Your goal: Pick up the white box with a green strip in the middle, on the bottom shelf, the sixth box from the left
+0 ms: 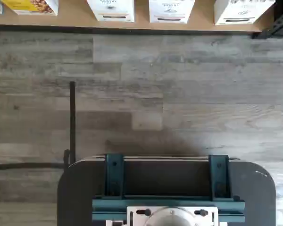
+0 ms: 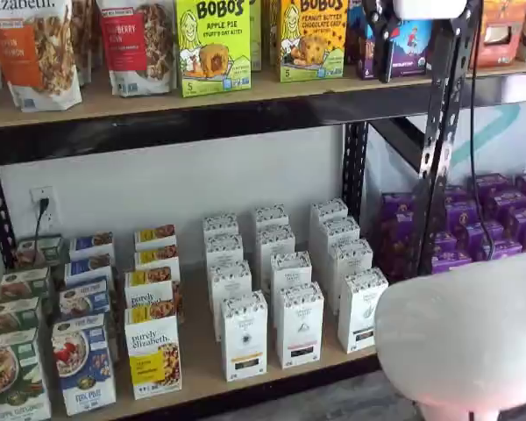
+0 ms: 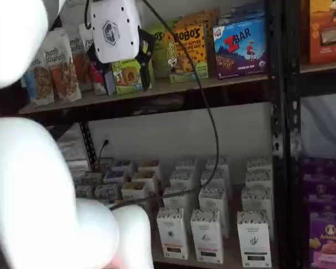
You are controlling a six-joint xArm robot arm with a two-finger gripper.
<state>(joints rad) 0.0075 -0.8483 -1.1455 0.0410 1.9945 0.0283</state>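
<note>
Three tall white cartons front the bottom shelf (image 2: 202, 373), the white box (image 2: 362, 310) rightmost, narrow gaps between them. Open air lies before it; a black rack upright (image 2: 438, 149) stands just right.

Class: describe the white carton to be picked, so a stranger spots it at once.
Start at the bottom shelf of the black rack. Find the three columns of white cartons; the white box fronts the rightmost column, nearest the purple boxes.

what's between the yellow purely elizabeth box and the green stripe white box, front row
Two other white cartons separate the yellow box from the white box, in a shelf view.
</note>
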